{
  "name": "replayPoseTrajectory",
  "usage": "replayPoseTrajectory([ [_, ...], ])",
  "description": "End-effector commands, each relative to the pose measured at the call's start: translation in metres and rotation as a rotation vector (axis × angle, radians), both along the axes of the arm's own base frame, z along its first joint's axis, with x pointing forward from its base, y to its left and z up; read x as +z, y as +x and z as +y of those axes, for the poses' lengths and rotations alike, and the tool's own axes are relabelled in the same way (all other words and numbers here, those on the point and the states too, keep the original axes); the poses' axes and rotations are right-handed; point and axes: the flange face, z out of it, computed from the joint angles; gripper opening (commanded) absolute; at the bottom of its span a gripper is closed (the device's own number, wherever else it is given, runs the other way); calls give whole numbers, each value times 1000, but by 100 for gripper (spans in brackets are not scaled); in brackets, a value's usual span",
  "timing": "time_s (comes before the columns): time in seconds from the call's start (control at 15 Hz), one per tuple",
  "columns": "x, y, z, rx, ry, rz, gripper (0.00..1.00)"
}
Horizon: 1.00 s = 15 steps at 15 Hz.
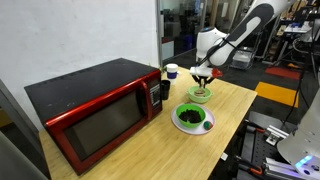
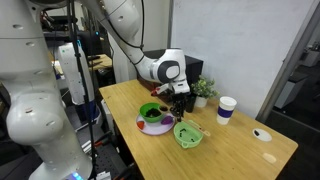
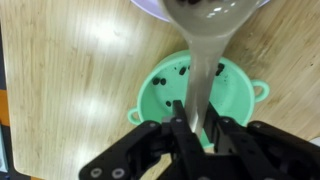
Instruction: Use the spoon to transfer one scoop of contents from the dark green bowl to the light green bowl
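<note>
My gripper is shut on the handle of the pale wooden spoon. It hangs over the light green bowl, which holds a few dark bits. The spoon's head points to the top edge of the wrist view, where dark contents show blurred. In both exterior views the gripper stands above the light green bowl. Next to it is the dark green bowl, with a dark mass inside.
A red and black microwave fills one end of the wooden table. A white cup and a small potted plant stand behind the bowls. A pale plate lies under the dark bowl.
</note>
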Motion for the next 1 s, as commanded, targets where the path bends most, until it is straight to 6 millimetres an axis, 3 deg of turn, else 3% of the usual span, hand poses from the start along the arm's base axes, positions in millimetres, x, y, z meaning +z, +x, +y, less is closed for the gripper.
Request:
replayPoseTrajectory([
  [0.0,-6,8,-28,15,-36,22,6],
  [0.93,-29,34,-109,-46,-148,58,6],
])
